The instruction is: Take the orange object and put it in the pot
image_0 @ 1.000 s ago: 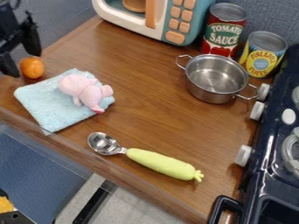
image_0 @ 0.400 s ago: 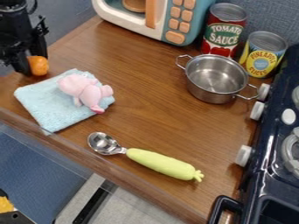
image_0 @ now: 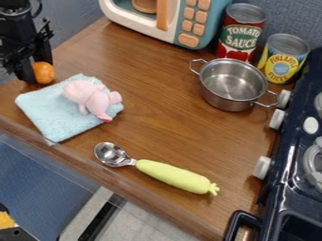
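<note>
The black gripper (image_0: 36,63) hangs low at the upper left, right up against the orange object (image_0: 44,73), a small round fruit-like thing. Part of the orange's left side is hidden behind the gripper, and whether it is held cannot be made out. The orange is near the counter's left edge, just above the light blue cloth. The silver pot (image_0: 230,97) stands upright at the upper right, a handle on each side, and its visible inside holds nothing.
A pink plush toy (image_0: 94,100) lies on the blue cloth (image_0: 53,115). A scoop with a green handle (image_0: 176,176) lies in front. Behind are a toy microwave (image_0: 189,23), a red can (image_0: 241,35) and a yellow can (image_0: 283,59). The dark stove (image_0: 292,188) borders the right.
The gripper has moved right and come down around the orange's left side. The orange has shifted a little to the right. Everything else has stayed in place.
</note>
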You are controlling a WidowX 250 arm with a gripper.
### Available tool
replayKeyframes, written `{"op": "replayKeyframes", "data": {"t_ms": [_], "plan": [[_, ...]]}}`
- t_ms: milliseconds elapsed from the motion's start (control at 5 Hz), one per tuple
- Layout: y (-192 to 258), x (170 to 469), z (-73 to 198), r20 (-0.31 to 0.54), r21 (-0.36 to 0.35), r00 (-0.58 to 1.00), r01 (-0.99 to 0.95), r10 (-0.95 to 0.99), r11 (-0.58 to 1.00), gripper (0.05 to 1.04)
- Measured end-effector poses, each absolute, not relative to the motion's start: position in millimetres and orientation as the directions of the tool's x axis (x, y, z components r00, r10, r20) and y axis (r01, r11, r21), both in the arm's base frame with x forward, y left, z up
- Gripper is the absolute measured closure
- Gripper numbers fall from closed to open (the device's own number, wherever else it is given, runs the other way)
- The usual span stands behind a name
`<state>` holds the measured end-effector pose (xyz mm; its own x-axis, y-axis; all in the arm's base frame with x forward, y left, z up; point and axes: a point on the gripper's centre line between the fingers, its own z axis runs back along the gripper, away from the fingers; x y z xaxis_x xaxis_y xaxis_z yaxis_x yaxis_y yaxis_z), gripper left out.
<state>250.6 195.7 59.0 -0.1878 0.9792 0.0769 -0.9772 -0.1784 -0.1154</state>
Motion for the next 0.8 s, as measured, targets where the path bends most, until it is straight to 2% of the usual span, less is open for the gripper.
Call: {"op": "replayKeyframes", "data": {"t_ms": [200, 400, 600, 800], "plan": [[171, 260, 87, 0.122, -0.158, -0.165, -0.977, 0.979, -0.145, 0.502], [143, 266, 129, 0.12, -0.249, -0.169, -0.959, 0.978, -0.135, 0.502], [105, 286, 145, 0.051, -0.312, -0.097, -0.947, 0.994, -0.077, 0.502], [54, 323, 142, -0.017, -0.348, 0.035, -0.937, 0.999, 0.027, 0.502]]}}
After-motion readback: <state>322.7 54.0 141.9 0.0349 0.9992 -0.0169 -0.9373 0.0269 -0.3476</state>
